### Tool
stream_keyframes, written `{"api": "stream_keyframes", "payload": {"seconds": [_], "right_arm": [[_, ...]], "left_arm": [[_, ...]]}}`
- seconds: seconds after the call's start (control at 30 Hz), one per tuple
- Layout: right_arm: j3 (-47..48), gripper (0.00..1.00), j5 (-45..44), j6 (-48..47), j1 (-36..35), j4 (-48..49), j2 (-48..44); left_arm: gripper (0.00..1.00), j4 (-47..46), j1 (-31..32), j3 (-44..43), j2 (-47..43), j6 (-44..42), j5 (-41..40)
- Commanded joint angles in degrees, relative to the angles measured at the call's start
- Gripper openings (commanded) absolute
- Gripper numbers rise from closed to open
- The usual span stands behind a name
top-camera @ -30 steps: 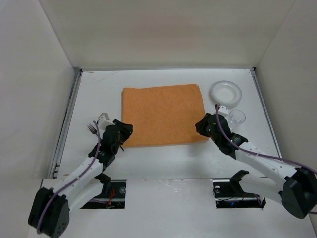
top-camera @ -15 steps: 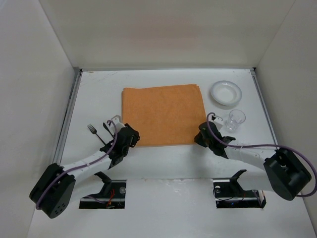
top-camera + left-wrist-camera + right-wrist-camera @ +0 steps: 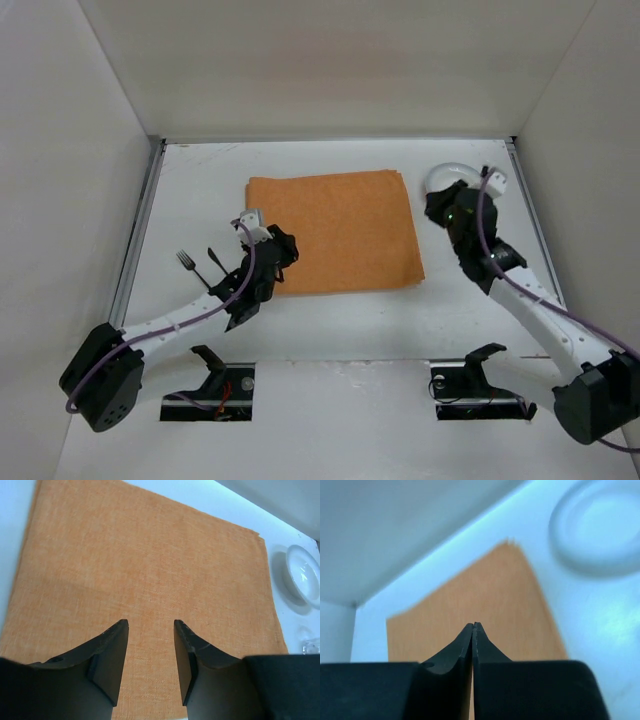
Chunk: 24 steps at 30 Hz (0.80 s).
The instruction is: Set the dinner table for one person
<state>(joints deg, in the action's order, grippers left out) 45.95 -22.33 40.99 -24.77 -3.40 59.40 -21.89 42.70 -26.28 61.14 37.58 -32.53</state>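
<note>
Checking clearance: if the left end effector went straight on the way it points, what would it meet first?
Most likely the orange mat, filling the view ahead of its open fingers; depth is unclear.

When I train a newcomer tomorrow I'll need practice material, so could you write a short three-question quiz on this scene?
1. Fill in: seen from the top camera, the fork lies to the ___ of the orange mat.
2. True or false: the right arm's fingers are pressed together with nothing between them.
3. Choose one: the left arm's fingers stand apart above
A. the orange mat
B. the fork
C. the white dish

Key: 1 left; 2 true; 3 A.
</note>
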Motion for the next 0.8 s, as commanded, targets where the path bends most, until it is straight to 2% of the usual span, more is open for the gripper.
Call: {"api": "stream_keyframes", "payload": {"seconds": [0.0, 0.1, 0.17, 0.3, 0.37, 0.5, 0.77], "right_arm": [[6.41, 0.00, 4.11, -4.61, 10.20, 3.83, 3.17], [9.41, 0.01, 8.08, -2.33, 19.69, 5.94, 8.00], [11.08, 0.08, 9.14, -1.97, 25.58, 7.00, 12.56], [14.24, 0.33, 12.03, -1.62, 35.43, 8.84, 24.51], [16.35, 0.42, 15.80, -0.74, 38.78, 10.25, 31.19], [21.80, 0.51, 20.83, -1.53, 41.69, 11.48, 42.27], [23.21, 0.55, 24.34, 1.63, 42.40, 11.31, 50.37]], "left_arm": [[0.40, -10.08, 1.02, -0.97, 2.39, -6.37, -0.52], [0.41, -16.06, 1.12, 1.14, 4.15, -9.01, -0.07], [0.42, -18.27, 0.94, 2.28, 4.95, -10.51, 0.10], [0.43, -19.68, 1.29, 4.13, 4.69, -11.74, 0.37], [0.43, -21.78, 1.12, 4.83, 5.99, -11.57, 0.54], [0.44, -22.84, 1.55, 4.84, 7.41, -11.39, 1.16], [0.45, -24.87, 0.85, 5.19, 9.17, -8.94, 5.20]]}}
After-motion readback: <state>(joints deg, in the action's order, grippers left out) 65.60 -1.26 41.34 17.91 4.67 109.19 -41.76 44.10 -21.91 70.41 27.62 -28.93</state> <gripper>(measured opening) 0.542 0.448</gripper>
